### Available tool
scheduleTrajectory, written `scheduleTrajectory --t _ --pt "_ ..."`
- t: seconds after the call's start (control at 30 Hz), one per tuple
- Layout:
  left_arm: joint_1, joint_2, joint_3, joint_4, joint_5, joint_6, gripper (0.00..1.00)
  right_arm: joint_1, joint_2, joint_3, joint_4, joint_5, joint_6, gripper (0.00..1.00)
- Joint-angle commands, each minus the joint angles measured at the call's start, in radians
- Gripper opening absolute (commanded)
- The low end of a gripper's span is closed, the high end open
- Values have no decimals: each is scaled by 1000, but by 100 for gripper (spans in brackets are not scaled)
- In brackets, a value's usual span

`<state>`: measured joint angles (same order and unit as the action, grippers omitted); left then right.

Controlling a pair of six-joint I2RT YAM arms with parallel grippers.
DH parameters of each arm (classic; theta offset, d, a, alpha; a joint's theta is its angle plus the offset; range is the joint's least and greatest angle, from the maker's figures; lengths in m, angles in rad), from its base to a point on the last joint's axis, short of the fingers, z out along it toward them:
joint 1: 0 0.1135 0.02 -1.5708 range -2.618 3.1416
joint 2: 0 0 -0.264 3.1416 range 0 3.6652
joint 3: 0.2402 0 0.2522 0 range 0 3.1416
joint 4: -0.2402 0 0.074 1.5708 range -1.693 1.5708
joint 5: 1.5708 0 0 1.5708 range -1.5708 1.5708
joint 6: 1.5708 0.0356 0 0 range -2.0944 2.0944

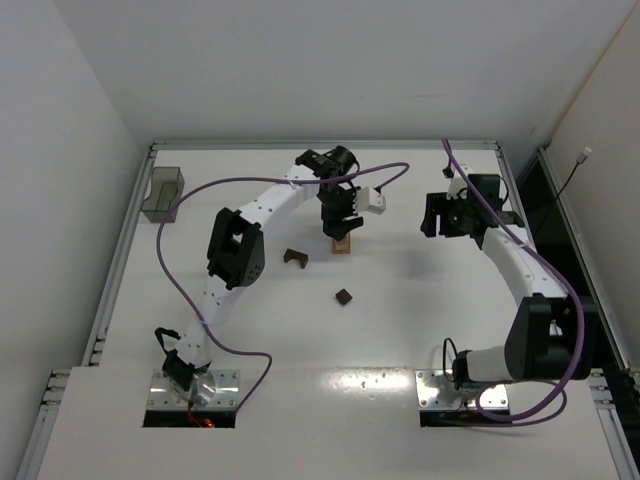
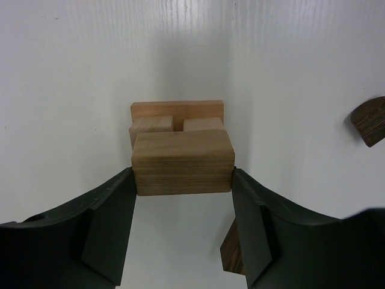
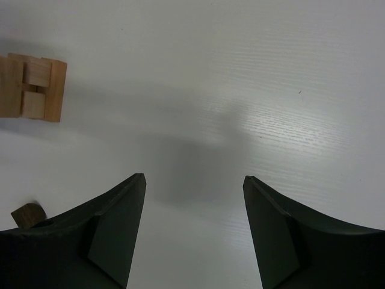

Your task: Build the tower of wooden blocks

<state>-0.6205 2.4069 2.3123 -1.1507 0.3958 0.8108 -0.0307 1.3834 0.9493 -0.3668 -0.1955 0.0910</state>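
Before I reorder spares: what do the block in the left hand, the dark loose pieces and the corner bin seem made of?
The block in the left hand: light tan wood, unpainted and matte, with grain lines visible on its faces. The dark pieces: likely a darker or stained wood, with streaked brown grain. The bin: apparently translucent grey plastic, judging by its see-through walls.
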Motion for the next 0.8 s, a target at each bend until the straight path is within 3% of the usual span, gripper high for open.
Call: scheduleTrajectory --t 0.0,0.3,0.57,0.77 --pt "10 -14 -5 -7 32 16 34 -5 0 -1 45 -27 13 63" --pt "10 -14 -5 -7 32 16 48 -5 0 -1 45 -27 13 63" --pt "10 -14 -5 -7 43 16 75 -5 0 -1 54 -27 13 63" --pt "30 -34 -5 23 80 -18 90 -5 0 -10 54 -27 13 63"
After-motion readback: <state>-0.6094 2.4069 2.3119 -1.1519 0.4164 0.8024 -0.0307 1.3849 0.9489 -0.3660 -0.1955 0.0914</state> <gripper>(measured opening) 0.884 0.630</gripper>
